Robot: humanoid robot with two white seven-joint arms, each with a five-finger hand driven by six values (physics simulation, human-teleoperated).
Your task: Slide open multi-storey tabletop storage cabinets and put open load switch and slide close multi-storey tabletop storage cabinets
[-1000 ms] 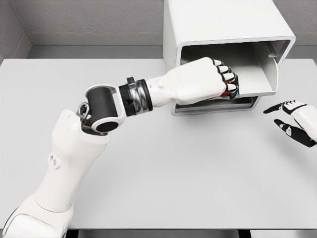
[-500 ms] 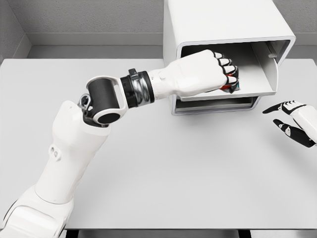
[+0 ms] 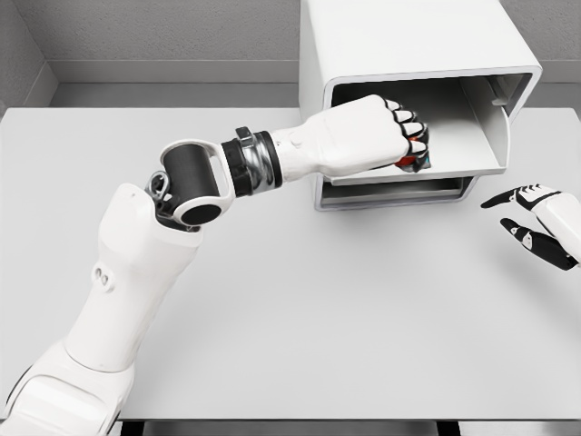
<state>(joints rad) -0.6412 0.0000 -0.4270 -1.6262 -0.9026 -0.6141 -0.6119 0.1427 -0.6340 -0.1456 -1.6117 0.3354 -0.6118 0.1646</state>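
Note:
A white multi-storey cabinet (image 3: 408,45) stands at the back of the table, its upper drawer (image 3: 467,136) pulled out toward me. My left hand (image 3: 404,136) reaches into that drawer with fingers curled around a small red and teal load switch (image 3: 414,163), mostly hidden under the hand. Off to the right of the cabinet, my right hand (image 3: 536,225) hovers above the table with fingers spread, holding nothing.
The white table (image 3: 363,309) stretches in front of the cabinet. A lower drawer front (image 3: 399,193) shows just beneath the open one. Grey walls close off the back and left side.
My left hand rose a little with the switch inside the upper drawer, then drew slightly left. The right hand stayed still.

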